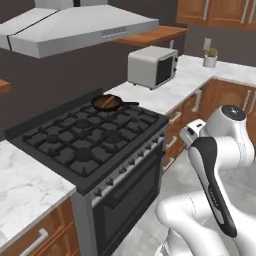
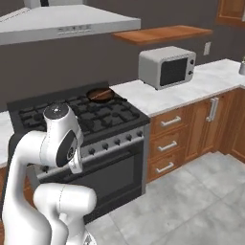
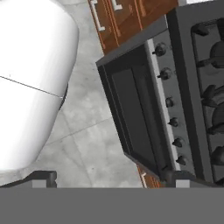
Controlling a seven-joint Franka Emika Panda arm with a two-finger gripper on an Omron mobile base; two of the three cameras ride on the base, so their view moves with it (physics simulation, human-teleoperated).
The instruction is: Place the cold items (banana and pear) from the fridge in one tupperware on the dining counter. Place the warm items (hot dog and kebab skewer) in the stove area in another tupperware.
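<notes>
Simulated kitchen, seen from behind a folded white arm point(image 1: 215, 165). Along the far wall, a wide grey range hood point(image 1: 80, 25) hung directly over a black gas stove point(image 1: 90, 140), presumably to draw off cooking fumes. White marble wall counter point(image 1: 170, 85) to either side of the stove, on brown wooden cabinets point(image 2: 191, 129) with pale handles. Grey tiled floor point(image 2: 191, 206) in front.

Arm tucked low and close to the base, elbow raised, hand turned down toward the stove front; likely a compact carrying pose while approaching the stove area for the warm items.

Grey microwave point(image 1: 152, 66) on the counter just right of the stove. Small potted plant point(image 1: 210, 56) farther along, near the wall.

Black oven door point(image 3: 131, 113) below a row of knobs point(image 3: 169, 102), viewed at a steep roll from the hand.

Dark frying pan point(image 1: 106, 102) on a rear burner, handle toward the microwave, with something reddish-brown inside: probably one of the warm foods, kept where it was cooked, but too small to tell whether hot dog or kebab skewer.

Gripper point(image 3: 111, 180) with jaws spread wide, nothing between them, ready for a pick-up not yet begun.
</notes>
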